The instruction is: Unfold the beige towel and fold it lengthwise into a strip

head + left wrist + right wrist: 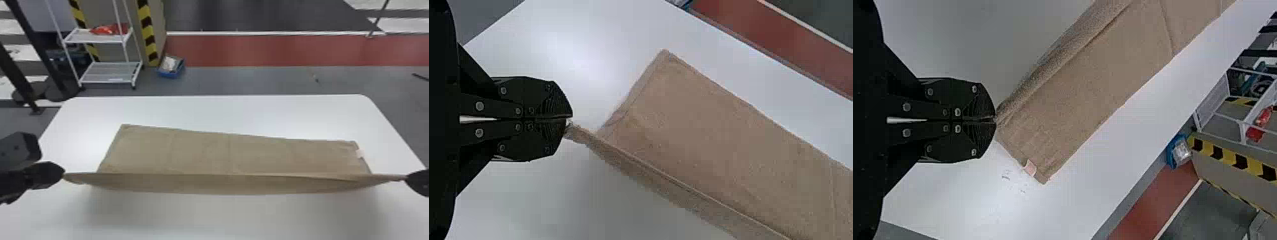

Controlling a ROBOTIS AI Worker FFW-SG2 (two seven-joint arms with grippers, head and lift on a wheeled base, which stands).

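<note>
Head view: the beige towel (204,153) is lying across the white table (217,111), with its long side going from left to right. The near edge of the towel is stretching between the two claws, and the middle of that edge is sagging a little. A shadow is falling on the table just on the near side of it. The left gripper (63,176) is pinching the near left corner, and the right gripper (406,178) is pinching the near right corner. A small pale tag (360,153) is sticking out at the right end of the towel.

Left wrist view: the two black fingers of the left gripper (569,119) are pressing together on the towel's tip. Right wrist view: the fingers of the right gripper (994,120) are squeezing together on the towel too, and the tag is sitting near them.

Behind the table, a white shelf rack (107,78) is standing on the floor and holding something red (110,29). A blue box (171,73) is sitting near the rack, beside a post with yellow and black stripes (147,30).
</note>
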